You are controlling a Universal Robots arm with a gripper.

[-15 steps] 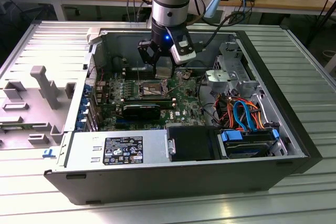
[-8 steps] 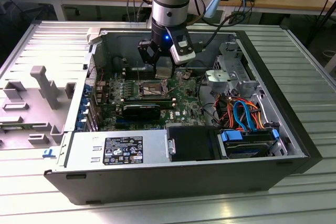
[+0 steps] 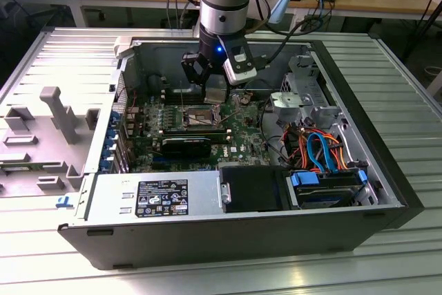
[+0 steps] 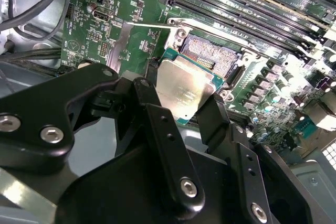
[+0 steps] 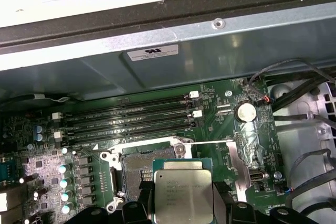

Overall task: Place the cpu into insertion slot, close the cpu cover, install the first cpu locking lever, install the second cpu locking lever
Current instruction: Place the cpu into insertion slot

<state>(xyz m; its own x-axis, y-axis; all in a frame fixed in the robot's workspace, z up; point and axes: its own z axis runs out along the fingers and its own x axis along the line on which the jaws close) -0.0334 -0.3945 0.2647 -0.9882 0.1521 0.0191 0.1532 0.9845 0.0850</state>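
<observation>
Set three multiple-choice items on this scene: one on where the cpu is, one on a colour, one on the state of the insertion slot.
1. Where is the cpu?
A. seated in the slot
B. in the pincer, over the insertion slot
C. lying on the case floor

2. What colour is the circuit board?
A. green
B. blue
C. red

3. How does the insertion slot stand?
A. under a shut cover
B. filled by the chip
C. open and empty

Key:
1 B, the fingers clamp its edges above the slot.
2 A, green shows around the slot in both wrist views.
3 C, its dark centre lies bare.
</observation>
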